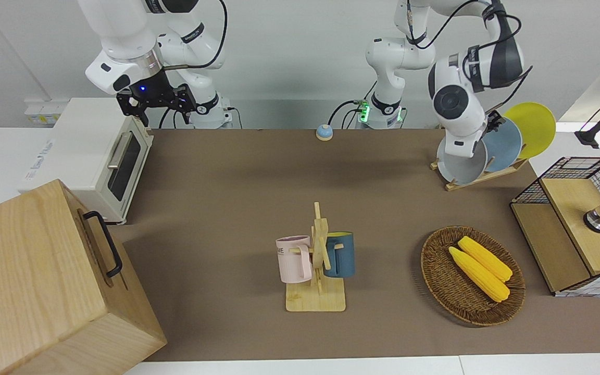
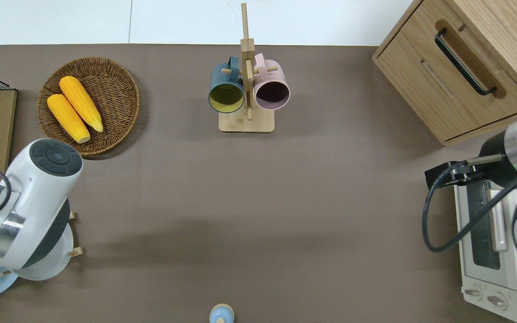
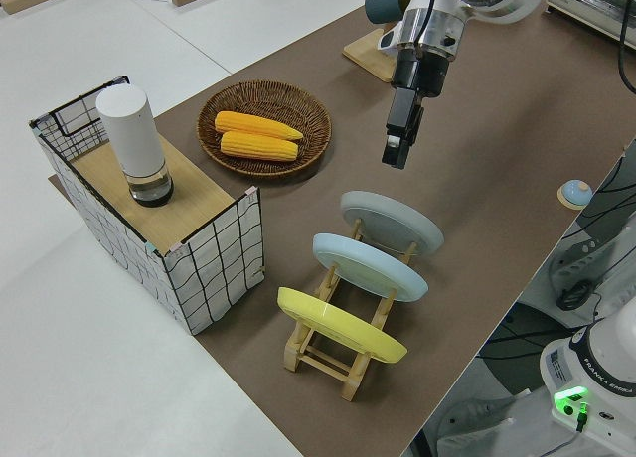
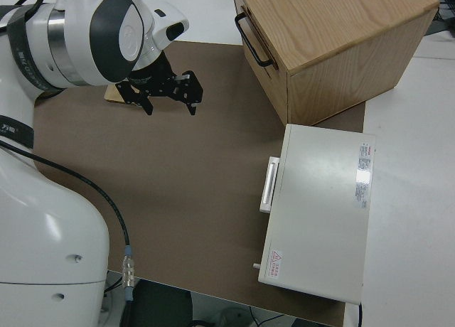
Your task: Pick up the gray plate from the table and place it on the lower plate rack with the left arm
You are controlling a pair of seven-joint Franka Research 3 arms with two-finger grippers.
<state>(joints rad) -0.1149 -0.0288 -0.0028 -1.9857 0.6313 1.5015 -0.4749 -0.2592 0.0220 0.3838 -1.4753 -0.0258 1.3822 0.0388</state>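
Observation:
The gray plate (image 1: 460,167) stands on edge in the slot of the lower plate rack (image 1: 482,177) nearest the robots, next to the light blue plate (image 1: 505,141). It also shows in the left side view (image 3: 393,224). My left gripper (image 3: 395,159) hangs open and empty in the air just above the gray plate, fingers slanting down, not touching it. In the front view the left gripper (image 1: 491,123) is mostly hidden by its wrist. My right arm is parked with its gripper (image 4: 168,103) open and empty.
A yellow plate (image 3: 338,323) fills the rack's slot farthest from the robots. A wicker basket (image 1: 438,276) with two corn cobs, a wire crate (image 3: 214,268), a mug stand (image 1: 316,291) with two mugs, a wooden cabinet (image 1: 39,281), a toaster oven (image 1: 78,151) and a small blue bell (image 1: 324,132) stand around.

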